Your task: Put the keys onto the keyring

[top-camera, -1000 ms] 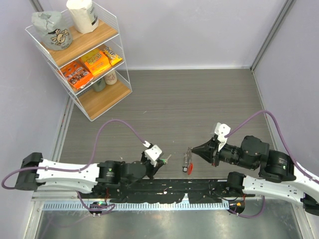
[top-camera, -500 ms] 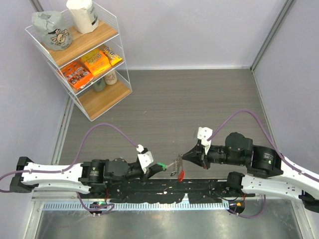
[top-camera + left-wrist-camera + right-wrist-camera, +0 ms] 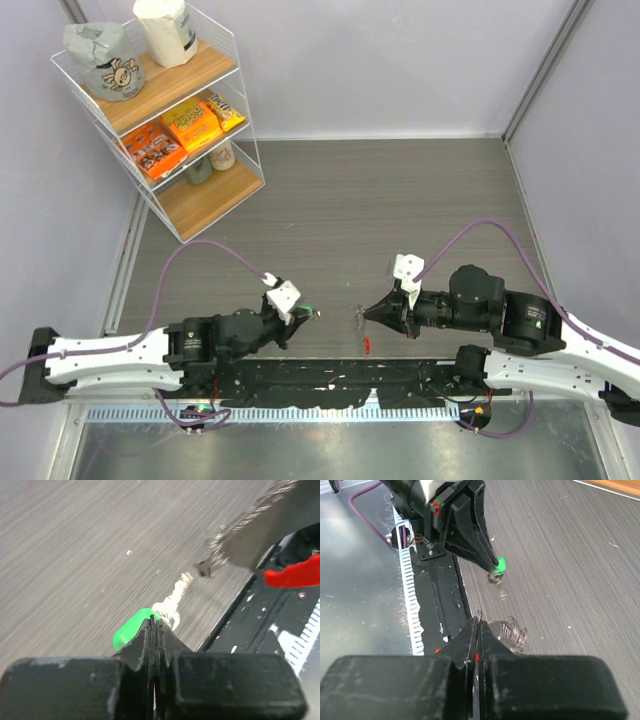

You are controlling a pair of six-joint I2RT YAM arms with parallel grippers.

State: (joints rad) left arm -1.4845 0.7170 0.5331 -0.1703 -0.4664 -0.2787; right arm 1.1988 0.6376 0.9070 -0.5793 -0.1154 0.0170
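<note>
Left wrist view shows us the left fingers (image 3: 172,639) clamped on the green key (image 3: 129,630), blade aimed up-right at the keyring (image 3: 250,532), which our right fingers (image 3: 464,642) pinch just beyond its tip, above the bench (image 3: 75,540).

Both arms sit low along the near edge of the table (image 3: 350,200), reaching inward toward each other. Left arm (image 3: 110,355) lies stretched flat from the near left corner, wrist angled slightly toward the far edge. Left gripper (image 3: 303,314) is pinched tight on the key (image 3: 131,627), blade sticking out past the tips. Right arm (image 3: 540,330) is folded at the elbow, forearm level, pointing left. Right gripper (image 3: 370,314) is clamped on the ring (image 3: 512,630). The tips face each other, near but apart.
</note>
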